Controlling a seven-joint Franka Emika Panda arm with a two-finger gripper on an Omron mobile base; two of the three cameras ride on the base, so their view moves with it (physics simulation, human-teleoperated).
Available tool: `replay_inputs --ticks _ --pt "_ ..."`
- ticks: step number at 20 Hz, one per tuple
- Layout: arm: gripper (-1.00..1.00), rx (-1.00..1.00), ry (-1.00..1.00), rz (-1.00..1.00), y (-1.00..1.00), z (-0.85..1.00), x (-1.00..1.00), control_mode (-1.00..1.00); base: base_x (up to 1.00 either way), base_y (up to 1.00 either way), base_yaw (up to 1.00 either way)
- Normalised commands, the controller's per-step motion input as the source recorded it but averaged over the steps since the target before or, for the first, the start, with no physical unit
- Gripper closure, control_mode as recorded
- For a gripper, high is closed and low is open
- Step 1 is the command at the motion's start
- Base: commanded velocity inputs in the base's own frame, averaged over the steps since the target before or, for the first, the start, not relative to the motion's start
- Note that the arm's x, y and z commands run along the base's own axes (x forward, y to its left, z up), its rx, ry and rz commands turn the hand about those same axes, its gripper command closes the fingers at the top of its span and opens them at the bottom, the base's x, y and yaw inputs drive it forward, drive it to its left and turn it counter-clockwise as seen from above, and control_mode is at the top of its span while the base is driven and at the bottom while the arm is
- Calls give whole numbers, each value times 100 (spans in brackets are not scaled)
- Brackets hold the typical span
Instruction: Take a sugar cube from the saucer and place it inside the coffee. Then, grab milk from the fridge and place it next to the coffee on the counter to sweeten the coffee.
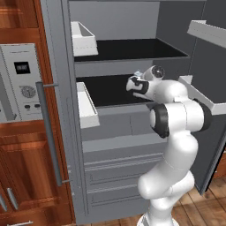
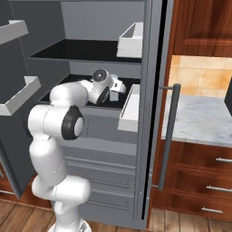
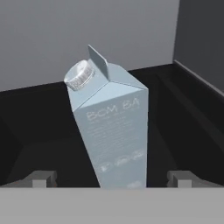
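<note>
While the arm reaches into the open fridge (image 1: 132, 145), the item of interest stands directly ahead of the jaws.

Item: the milk (image 3: 111, 131), pale grey-blue carton, gabled top, round ribbed cap on one slope of the gable. Location: on the black shelf (image 3: 39, 131) inside the fridge, centred between the two fingertips (image 3: 41, 178) in the hand view, its base low in that view and just forward of them. Long axis: upright on the shelf as far as can be judged; it appears to lean in the hand view, most likely because the hand itself is tilted. One broad printed side panel faces the camera almost flat.

Item: the gripper (image 3: 111, 181). Jaws: spread as wide as they go, one tip to each side of the carton with a clear gap on both. Contents: nothing held, nothing touched.

Relation governing the next move: the carton lies straight ahead, within the span of the jaws, so a short advance along the hand's own line should bring the fingertips alongside its lower body before closing. Risk, as a judgement: gripping across the corner rather than flat panels could let the carton twist.
</note>
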Motion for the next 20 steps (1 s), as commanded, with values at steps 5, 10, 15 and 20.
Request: replay_inputs --ticks 5,10,15,20 --pt "-100 0 0 0 0 -11 34 -100 0 0 0" --pt "-100 0 0 0 -3 -6 26 -100 0 0 0" --pt "-100 0 0 0 -2 -6 23 -100 0 0 0" --pt "100 0 0 0 0 -5 15 -100 0 0 0"
